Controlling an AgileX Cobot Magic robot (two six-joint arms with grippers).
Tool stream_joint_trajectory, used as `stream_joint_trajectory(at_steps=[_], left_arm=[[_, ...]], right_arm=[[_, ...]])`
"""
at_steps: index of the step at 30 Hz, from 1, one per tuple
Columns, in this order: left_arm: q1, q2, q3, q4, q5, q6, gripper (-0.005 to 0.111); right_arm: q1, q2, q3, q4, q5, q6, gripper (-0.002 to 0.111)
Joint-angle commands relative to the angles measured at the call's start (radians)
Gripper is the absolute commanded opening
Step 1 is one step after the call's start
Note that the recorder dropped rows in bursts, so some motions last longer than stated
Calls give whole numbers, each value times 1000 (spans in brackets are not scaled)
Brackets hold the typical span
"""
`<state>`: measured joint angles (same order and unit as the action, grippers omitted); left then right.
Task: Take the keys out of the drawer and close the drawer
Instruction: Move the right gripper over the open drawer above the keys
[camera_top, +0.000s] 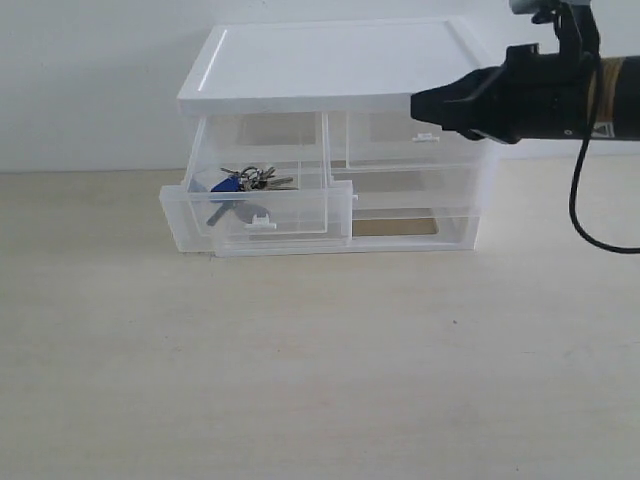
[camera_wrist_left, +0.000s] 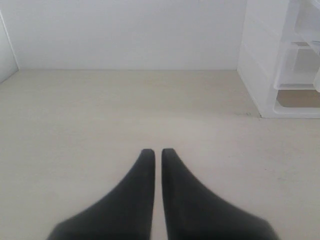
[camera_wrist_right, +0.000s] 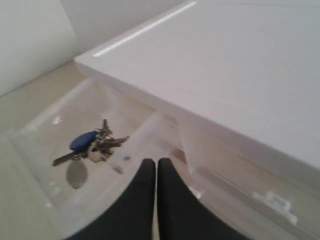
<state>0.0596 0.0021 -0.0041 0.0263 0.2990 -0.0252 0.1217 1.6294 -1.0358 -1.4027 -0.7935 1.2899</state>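
Note:
The keys (camera_top: 245, 181) with their blue fob lie inside the drawer (camera_top: 262, 212), the left half-width one, which stands pulled out of the white cabinet (camera_top: 330, 70). In the right wrist view the keys (camera_wrist_right: 92, 145) show through the open top of the drawer (camera_wrist_right: 40, 127). My right gripper (camera_top: 415, 106) hangs shut and empty in front of the cabinet's upper right, above and to the right of the drawer; its fingertips (camera_wrist_right: 156, 162) point left, nearly level, across the cabinet's top front edge. My left gripper (camera_wrist_left: 157, 151) is shut, empty, well above the table, away from the cabinet (camera_wrist_left: 272, 60).
The matching right half-width drawer (camera_top: 415, 150) is closed, with its tab behind my right gripper. Below lies the full-width drawer (camera_top: 410, 225). A black cable (camera_top: 585, 220) loops down from the right arm. A wall stands close behind the cabinet.

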Motion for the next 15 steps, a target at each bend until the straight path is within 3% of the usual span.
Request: stream_joint_trajectory(at_steps=[1, 5, 7, 13, 15], left_arm=[[3, -2, 4, 1, 1, -14, 4], [3, -2, 4, 1, 1, -14, 4], [3, -2, 4, 1, 1, -14, 4], [3, -2, 4, 1, 1, -14, 4], [3, -2, 4, 1, 1, -14, 4]], right_arm=[[88, -14, -112, -252, -2, 160, 9], [221, -14, -182, -342, 193, 370, 42], [282, -14, -209, -342, 270, 381, 52], [459, -14, -283, -342, 454, 208, 52], [533, -14, -290, -342, 664, 178, 52]])
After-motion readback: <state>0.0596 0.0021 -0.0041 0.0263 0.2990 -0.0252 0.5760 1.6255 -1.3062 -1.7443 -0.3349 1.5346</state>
